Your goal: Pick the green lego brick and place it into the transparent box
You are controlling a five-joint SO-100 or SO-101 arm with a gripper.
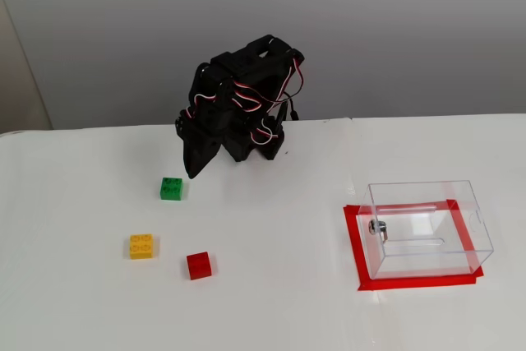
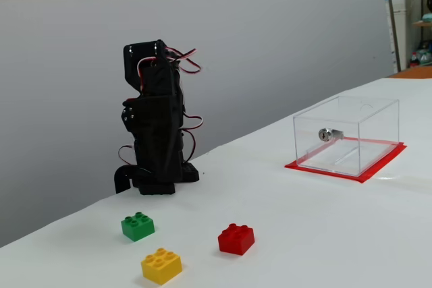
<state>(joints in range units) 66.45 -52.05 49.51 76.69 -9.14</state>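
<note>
Toward the far edge of the tabletop [image 1: 271,302], you see the arm folded over its base with the gripper [image 1: 191,172] pointing down at the surface, its tip just beyond the green lego brick [image 1: 172,189] and not touching it. From the lower fixed view the gripper [image 2: 162,166] is seen nearly edge-on against the dark base, so you cannot tell whether the claw is wide or narrow; it carries nothing.

The green lego brick [image 2: 138,226] lies flat, studs up, apart from its neighbours: the yellow brick [image 1: 141,246] sits nearer the front edge, and the red brick [image 1: 198,265] nearer the front and toward the middle. That spacing looks deliberate, leaving you room to bring fingers down on either side of the green one without nudging the others. Being square in plan, it has no long axis to speak of; its sides run roughly parallel to the table edges, so either pair of opposite faces should serve for a grasp.

The transparent box [image 1: 427,228] stands open-topped near the right edge in the higher fixed view, seated on a frame of red tape [image 1: 353,244] that evidently marks its fixed station, well apart from all three bricks. The task has not yet reached the pick: judge this as the approach.
</note>
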